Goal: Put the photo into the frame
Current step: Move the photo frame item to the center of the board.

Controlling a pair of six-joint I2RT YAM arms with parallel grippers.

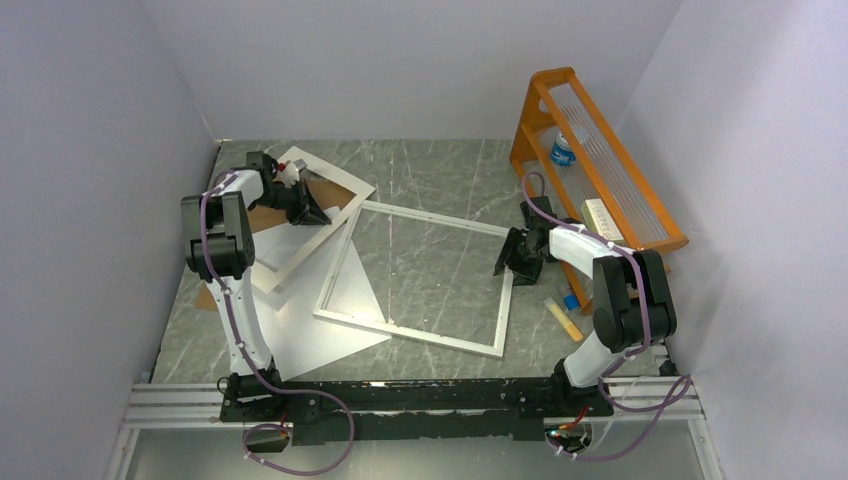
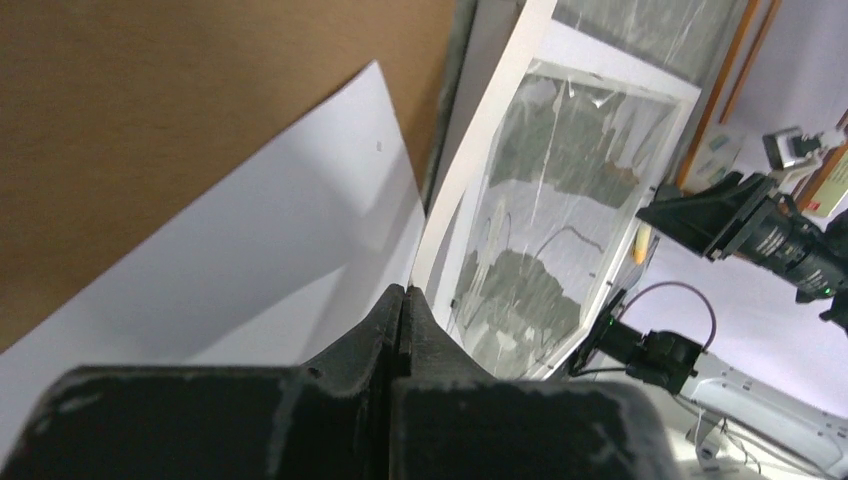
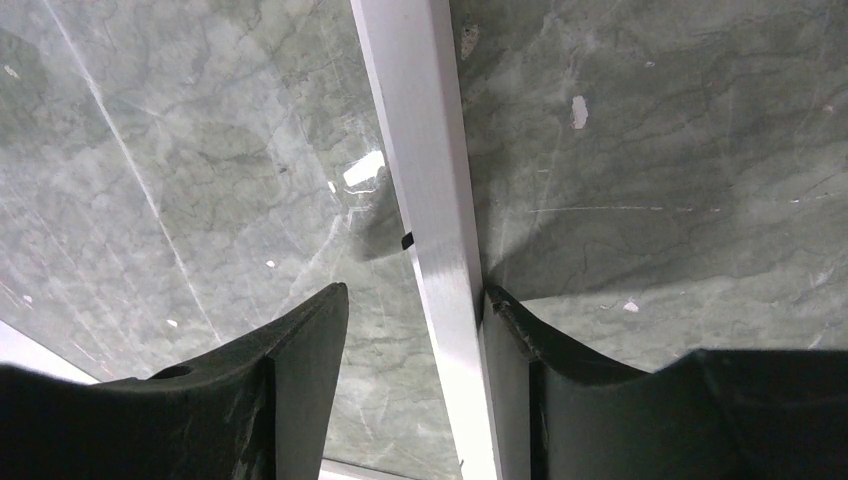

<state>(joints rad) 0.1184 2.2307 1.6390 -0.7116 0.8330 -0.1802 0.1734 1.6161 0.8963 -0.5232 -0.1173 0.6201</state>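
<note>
The frame [image 1: 430, 218] lies flat in the middle of the table, the marble showing through it. The photo [image 1: 320, 345] lies white side up, partly under the frame's near-left corner. My left gripper [image 1: 310, 210] is over the white card mat [image 1: 318, 180] at the back left. In the left wrist view it [image 2: 405, 292] is shut, its tips meeting at the edge of a white sheet; the mat's edge is pinched between them. My right gripper [image 1: 507, 264] stands open astride the frame's right rail [image 3: 430, 200]. Its [image 3: 415, 295] right finger [image 3: 510, 340] touches the rail's outer side.
A brown backing board [image 1: 262, 218] lies under the mat. An orange rack [image 1: 590, 170] stands at the back right, holding a bottle [image 1: 563, 150] and a white box [image 1: 600, 215]. Small yellow and blue pieces [image 1: 565, 315] lie beside the right arm. Walls close in on three sides.
</note>
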